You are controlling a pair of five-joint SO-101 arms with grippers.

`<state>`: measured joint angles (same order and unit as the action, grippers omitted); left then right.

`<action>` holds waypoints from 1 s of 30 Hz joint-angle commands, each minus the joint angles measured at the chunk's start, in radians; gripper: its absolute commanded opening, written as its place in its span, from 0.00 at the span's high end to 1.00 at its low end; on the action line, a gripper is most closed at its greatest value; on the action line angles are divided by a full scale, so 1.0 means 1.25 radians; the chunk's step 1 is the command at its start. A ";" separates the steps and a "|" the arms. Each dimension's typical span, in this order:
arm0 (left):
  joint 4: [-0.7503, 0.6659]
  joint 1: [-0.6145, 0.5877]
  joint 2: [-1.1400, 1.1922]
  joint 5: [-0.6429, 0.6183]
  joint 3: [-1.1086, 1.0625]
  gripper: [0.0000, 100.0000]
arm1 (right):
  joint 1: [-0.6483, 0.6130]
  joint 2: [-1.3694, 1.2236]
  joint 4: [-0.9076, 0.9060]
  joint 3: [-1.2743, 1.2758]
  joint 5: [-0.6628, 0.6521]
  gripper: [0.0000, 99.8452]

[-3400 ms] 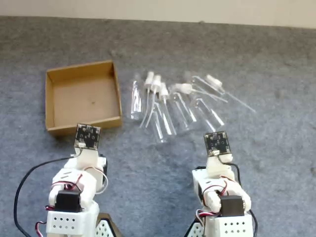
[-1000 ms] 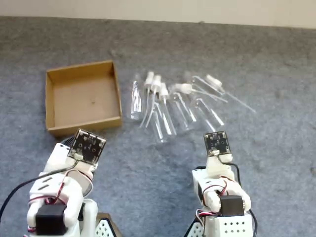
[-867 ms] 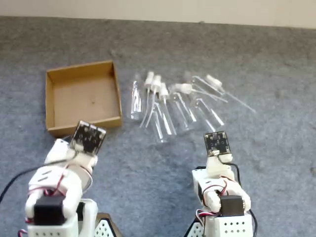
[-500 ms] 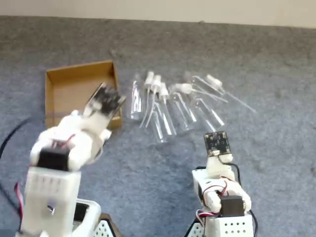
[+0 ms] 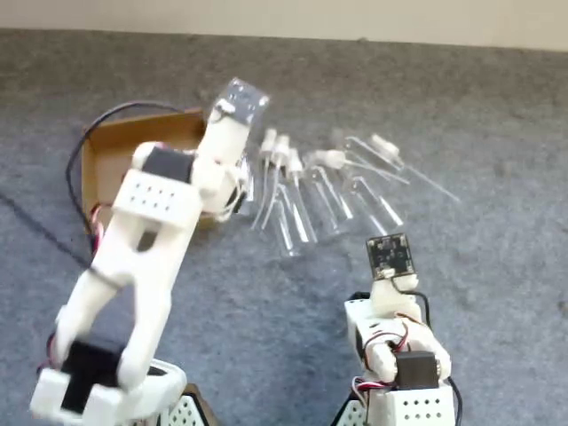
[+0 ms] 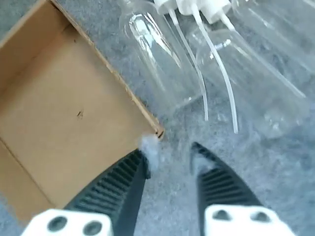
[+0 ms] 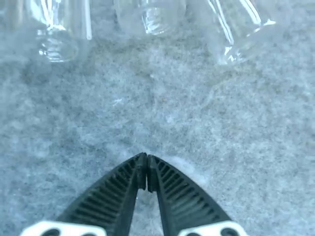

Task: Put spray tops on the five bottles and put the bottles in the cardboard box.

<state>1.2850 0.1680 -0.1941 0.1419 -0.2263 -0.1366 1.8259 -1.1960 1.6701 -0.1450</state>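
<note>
Several clear bottles lie on the grey carpet in a loose cluster, mixed with white spray tops whose thin tubes trail out. The cardboard box sits to their left, partly covered by my left arm, which stretches over the box's near right corner. My left gripper is open and hovers just off that box corner, a short way from the nearest bottle. My right arm is folded back near the front. Its gripper is shut and empty above bare carpet, with bottle bases ahead.
Grey carpet covers the whole table, with open room in front of the bottles and to the right. One spray top with a long tube lies at the cluster's far right. A black cable loops over the box.
My left arm has swung up from its folded pose and stretched forward over the box's corner toward the bottles. The right arm and the bottles have not moved.
</note>
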 commanded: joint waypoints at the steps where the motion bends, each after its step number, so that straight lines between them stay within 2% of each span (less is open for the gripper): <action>1: -0.018 0.015 0.128 -0.052 0.161 0.82 | 0.019 0.007 0.018 0.137 -0.007 0.99; 5: -0.014 0.015 0.268 -0.088 0.298 0.80 | 0.074 0.007 0.018 0.137 -0.007 0.99; 10: -0.012 0.010 0.446 -0.133 0.485 0.77 | 0.079 0.007 0.018 0.137 -0.007 0.99; 15: -0.009 0.008 0.602 -0.134 0.646 0.74 | 0.079 0.007 0.018 0.137 -0.007 0.99; 23: 0.108 -0.036 0.762 -0.135 0.897 0.74 | 0.079 0.007 0.018 0.137 -0.007 0.99; 30: 0.194 -0.060 0.877 -0.134 1.024 0.74 | 0.079 0.007 0.018 0.137 -0.007 0.99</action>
<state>1.4707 0.1143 0.8707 -0.0115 0.9367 -0.0506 1.8259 -1.1960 1.6701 -0.1465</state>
